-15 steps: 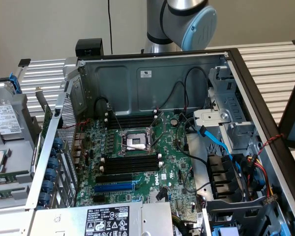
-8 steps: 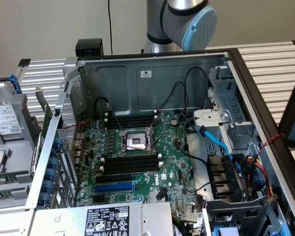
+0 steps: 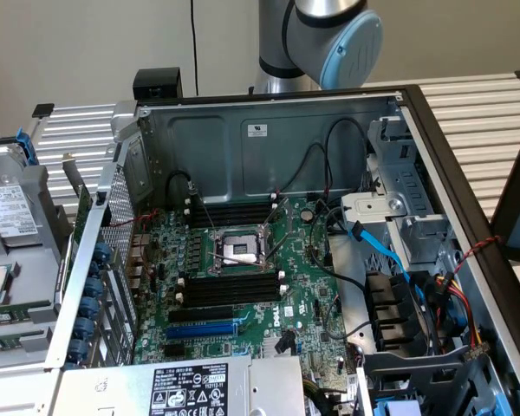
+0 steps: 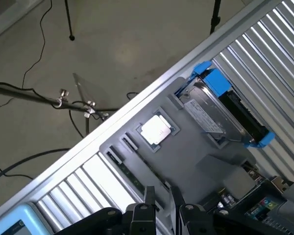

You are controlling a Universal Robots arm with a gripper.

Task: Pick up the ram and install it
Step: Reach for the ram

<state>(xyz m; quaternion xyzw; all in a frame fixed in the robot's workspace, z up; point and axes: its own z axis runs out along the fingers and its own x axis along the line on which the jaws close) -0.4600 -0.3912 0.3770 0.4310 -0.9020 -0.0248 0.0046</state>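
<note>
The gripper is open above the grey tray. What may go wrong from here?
1. The gripper hangs close to the processor chip lying on the tray; an off-target descent may knock it.
2. The open CPU socket sits between the black memory slots; a misaimed stick might strike it.
3. Black cables hang near those slots and could snag.

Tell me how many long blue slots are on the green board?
1. The long blue slot lies beside a black slot, below the processor socket. More may hide under the labelled box.
</note>
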